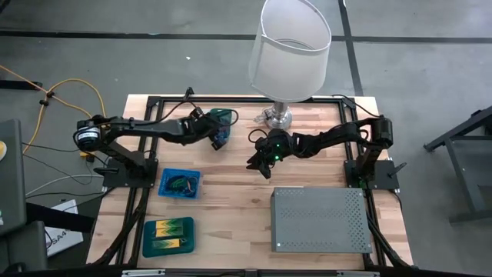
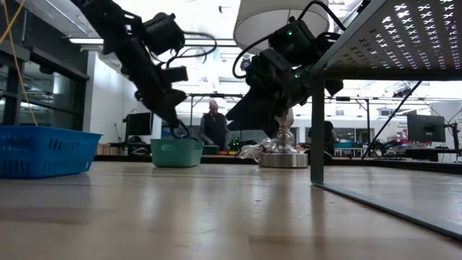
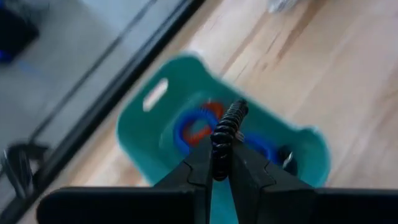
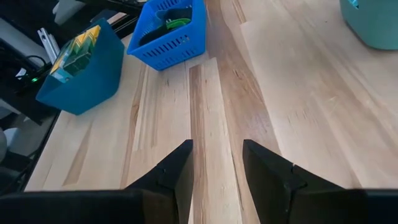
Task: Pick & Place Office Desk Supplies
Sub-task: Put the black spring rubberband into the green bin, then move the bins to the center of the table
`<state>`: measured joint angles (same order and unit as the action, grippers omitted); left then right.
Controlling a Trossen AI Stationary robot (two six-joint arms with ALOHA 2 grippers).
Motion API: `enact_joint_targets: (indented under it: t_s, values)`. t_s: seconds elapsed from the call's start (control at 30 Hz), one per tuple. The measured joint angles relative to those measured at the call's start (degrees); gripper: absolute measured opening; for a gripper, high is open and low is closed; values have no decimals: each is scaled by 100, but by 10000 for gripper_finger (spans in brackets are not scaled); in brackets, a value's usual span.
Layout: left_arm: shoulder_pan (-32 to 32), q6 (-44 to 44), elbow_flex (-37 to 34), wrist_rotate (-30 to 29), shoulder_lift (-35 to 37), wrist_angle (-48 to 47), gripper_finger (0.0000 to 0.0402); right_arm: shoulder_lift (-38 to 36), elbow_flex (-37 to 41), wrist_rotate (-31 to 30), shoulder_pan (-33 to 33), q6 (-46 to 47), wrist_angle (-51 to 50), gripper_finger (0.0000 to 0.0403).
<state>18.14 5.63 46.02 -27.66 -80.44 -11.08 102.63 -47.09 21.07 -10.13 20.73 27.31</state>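
My left gripper (image 1: 218, 137) hangs above the teal bin (image 1: 222, 121) at the table's far side and is shut on a black coiled loop (image 3: 224, 134). Inside the teal bin (image 3: 186, 118) lie blue and red loops (image 3: 194, 126). My right gripper (image 1: 257, 163) hovers open over bare wood near the table's middle, in front of the lamp base; its fingers (image 4: 214, 165) hold nothing. A blue basket (image 1: 180, 183) holds green and dark pieces, and a blue tray (image 1: 168, 235) holds yellow-and-green blocks. My left gripper pinches the black coiled loop (image 3: 219, 163) between its two fingers, coming from above and pointing down. The loop sticks out past the fingertips, lifted clear above the teal bin.
The white-shaded lamp (image 1: 290, 48) stands on its chrome base (image 1: 278, 118) at the far edge. The grey perforated box (image 1: 320, 219) lies at the near right. Bare wood lies between the blue basket and the grey box.
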Motion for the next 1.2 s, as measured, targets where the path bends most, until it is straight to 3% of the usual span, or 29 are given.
enact_joint_targets:
  t_s: [0.2,0.57,0.93,1.2]
  values:
    - [128,512,0,352,0,-715,28,0,0,0,0,0,-3,126]
    - [126,493,0,359,0,-751,32,0,0,-10,0,0,-4,126]
    - [124,489,0,363,0,-736,106,0,0,-7,0,0,-4,126]
    - [124,483,0,372,0,-730,116,0,0,3,0,0,-5,126]
